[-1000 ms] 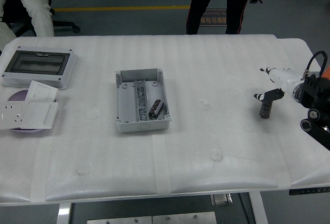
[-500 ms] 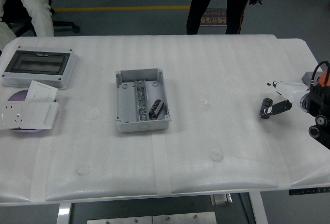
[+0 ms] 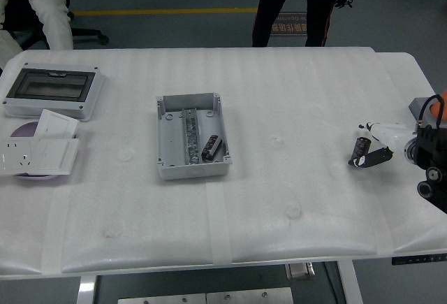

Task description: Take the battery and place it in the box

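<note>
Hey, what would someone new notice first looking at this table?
Probably the open grey box mid-table, with a dark battery already lying inside. Next, the right hand at the right edge, open around a second battery. A lidded enclosure sits far left.

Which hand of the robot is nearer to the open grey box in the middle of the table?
The right hand, open around a battery near the table's right edge, far right of the grey box. The left hand is not in view.
</note>
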Controlling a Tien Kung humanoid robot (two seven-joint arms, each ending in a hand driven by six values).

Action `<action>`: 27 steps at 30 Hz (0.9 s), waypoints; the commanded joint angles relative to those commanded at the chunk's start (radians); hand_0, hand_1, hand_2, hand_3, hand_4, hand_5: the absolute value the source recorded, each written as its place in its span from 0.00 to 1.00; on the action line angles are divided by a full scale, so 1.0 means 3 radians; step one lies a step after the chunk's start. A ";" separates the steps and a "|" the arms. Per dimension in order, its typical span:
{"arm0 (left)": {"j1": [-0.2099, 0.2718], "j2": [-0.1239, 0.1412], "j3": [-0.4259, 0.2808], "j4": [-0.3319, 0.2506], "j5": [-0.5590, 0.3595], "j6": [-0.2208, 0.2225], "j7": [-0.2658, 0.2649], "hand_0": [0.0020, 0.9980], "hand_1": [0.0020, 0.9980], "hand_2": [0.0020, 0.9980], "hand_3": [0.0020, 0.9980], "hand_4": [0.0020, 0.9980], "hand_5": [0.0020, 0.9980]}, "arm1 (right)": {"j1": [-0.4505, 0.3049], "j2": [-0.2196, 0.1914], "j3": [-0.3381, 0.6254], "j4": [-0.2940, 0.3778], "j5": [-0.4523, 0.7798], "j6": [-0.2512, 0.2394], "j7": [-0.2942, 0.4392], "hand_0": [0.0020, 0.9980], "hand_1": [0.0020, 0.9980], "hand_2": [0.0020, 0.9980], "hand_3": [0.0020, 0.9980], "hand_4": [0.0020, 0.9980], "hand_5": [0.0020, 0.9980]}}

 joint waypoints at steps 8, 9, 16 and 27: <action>-0.0006 0.0002 0.0010 0.0003 -0.0008 0.0008 -0.0018 0.37 0.60 0.57 0.59 0.68 0.02 | 0.0004 -0.0043 0.0034 0.0063 0.0006 -0.0044 0.0009 1.00 0.86 0.96 1.00 0.89 0.52; -0.0005 0.0003 0.0010 0.0003 -0.0008 0.0008 -0.0019 0.37 0.60 0.57 0.58 0.68 0.01 | -0.0002 -0.0046 0.0026 0.0071 0.0005 -0.0042 0.0005 1.00 0.85 0.96 1.00 0.89 0.53; 0.0004 0.0004 0.0014 0.0003 -0.0009 0.0012 -0.0021 0.37 0.60 0.57 0.58 0.67 0.01 | -0.0052 -0.0092 -0.0008 0.0175 -0.0023 -0.0009 -0.0032 1.00 0.84 0.95 1.00 0.90 0.53; -0.0001 0.0010 0.0019 0.0006 -0.0005 0.0020 -0.0042 0.37 0.60 0.57 0.58 0.67 0.01 | -0.0050 -0.0097 -0.0095 0.0162 -0.0023 -0.0059 0.0005 1.00 0.82 0.92 1.00 0.90 0.54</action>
